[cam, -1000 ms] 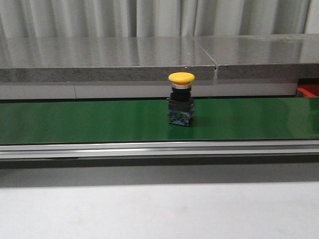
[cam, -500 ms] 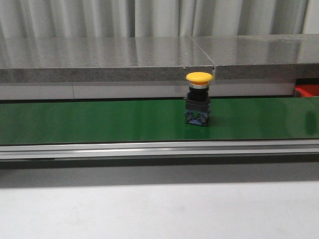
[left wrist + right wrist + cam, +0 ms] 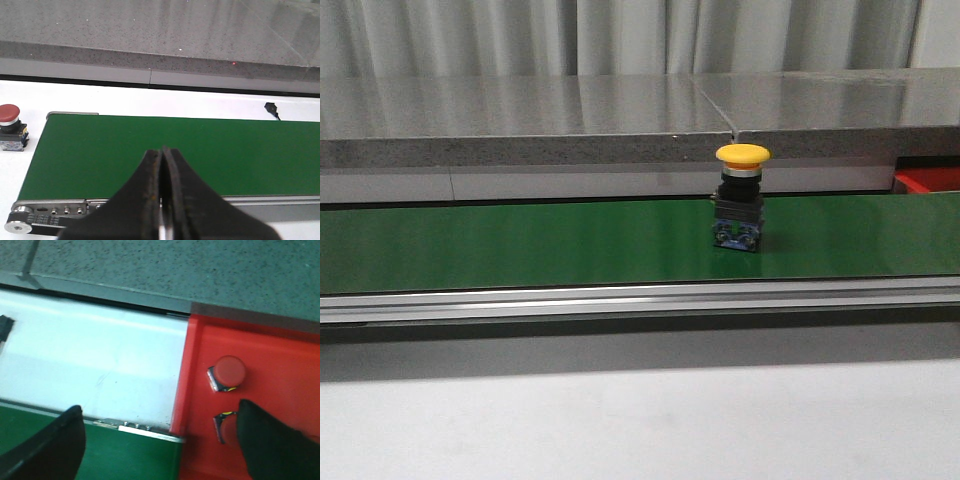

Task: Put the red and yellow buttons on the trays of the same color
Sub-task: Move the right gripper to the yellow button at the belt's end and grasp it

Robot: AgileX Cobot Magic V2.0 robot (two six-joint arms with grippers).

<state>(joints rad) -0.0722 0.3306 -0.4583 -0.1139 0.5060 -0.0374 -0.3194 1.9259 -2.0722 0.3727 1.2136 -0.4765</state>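
Yellow-capped and upright, your yellow button [image 3: 741,197] stands on the green conveyor belt [image 3: 520,245], at about two o'clock of the front view's centre, and no hand is touching it. Judging by that, it is not yet sorted, and no yellow tray shows in any view, so you cannot tell from here where it must go. The red side looks further along: your right wrist view shows two red buttons, one [image 3: 230,370] lying whole on the red tray [image 3: 285,370] and a second red button [image 3: 226,427] just beside it, partly hidden behind a finger. One more red button [image 3: 10,115] shows only in the left wrist view, sitting on the white bench [image 3: 150,102] just off the belt's end, so that one seems left to do as well. The front view gives you only a sliver of the red tray at its three o'clock edge, and neither wrist view shows the yellow button at all. Your left hand [image 3: 163,165] has its fingers pressed together on nothing, above the belt. Your right hand [image 3: 160,440] is spread wide and empty, straddling the tray's edge and the belt's end.
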